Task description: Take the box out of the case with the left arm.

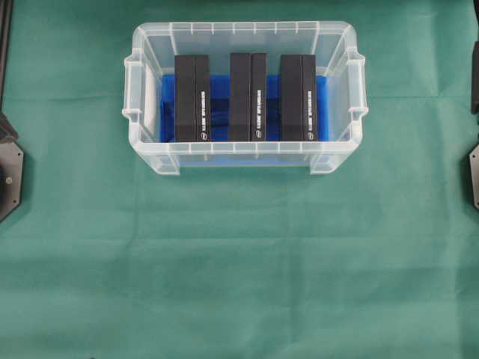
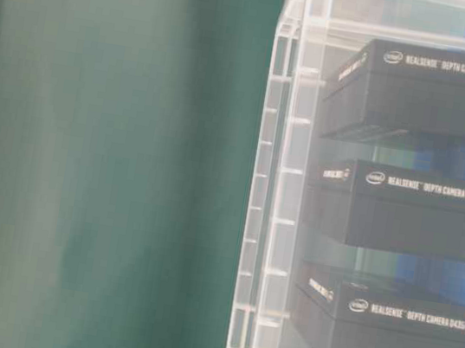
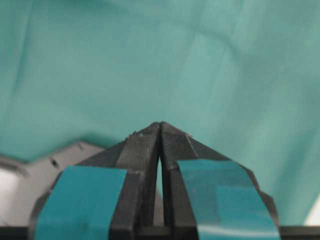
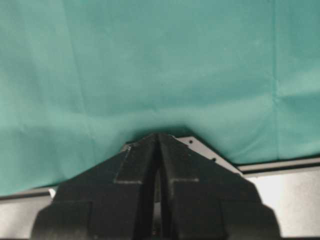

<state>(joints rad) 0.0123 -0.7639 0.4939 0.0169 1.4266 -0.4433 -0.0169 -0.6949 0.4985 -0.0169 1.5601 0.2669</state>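
The clear plastic case (image 1: 239, 148) stands at the back middle of the green cloth, with blue lining on its bottom. Three black boxes lie side by side in it: left (image 1: 192, 97), middle (image 1: 248, 96) and right (image 1: 299, 97). The table-level view shows the case wall (image 2: 278, 190) and the same boxes with white lettering, such as the middle one (image 2: 402, 208). My left gripper (image 3: 160, 127) is shut, its teal-taped fingers (image 3: 82, 200) meeting over bare cloth, far from the case. My right gripper (image 4: 159, 137) is shut too, holding nothing.
Green cloth (image 1: 239, 269) covers the table. The left arm's base (image 1: 9, 168) sits at the left edge and the right arm's base (image 1: 473, 176) at the right edge. A grey mount plate (image 4: 210, 150) lies under the right gripper.
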